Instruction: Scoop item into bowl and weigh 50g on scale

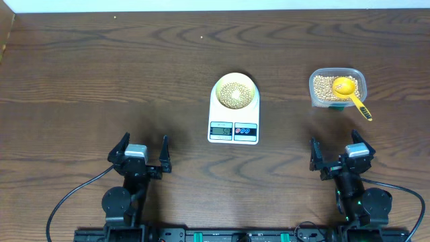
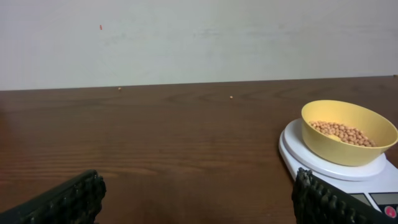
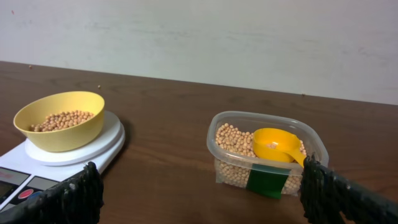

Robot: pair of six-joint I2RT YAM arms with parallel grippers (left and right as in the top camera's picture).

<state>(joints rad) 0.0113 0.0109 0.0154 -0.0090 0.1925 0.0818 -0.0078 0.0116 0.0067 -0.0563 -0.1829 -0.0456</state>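
Observation:
The pale-yellow bowl [image 1: 235, 92] sits on the white scale [image 1: 233, 128] at the table's middle and holds a layer of tan beans [image 1: 234, 95]. It also shows in the left wrist view [image 2: 348, 132] and the right wrist view [image 3: 60, 120]. The scale's display is lit, its digits too small to read. My left gripper [image 1: 144, 153] is open and empty near the front left. My right gripper [image 1: 339, 154] is open and empty near the front right.
A clear plastic tub [image 1: 337, 87] of beans stands right of the scale, with a yellow long-handled scoop [image 1: 350, 91] lying in it, handle pointing toward the front right. The tub also shows in the right wrist view [image 3: 266, 154]. Two stray beans lie far back [image 2: 231, 96].

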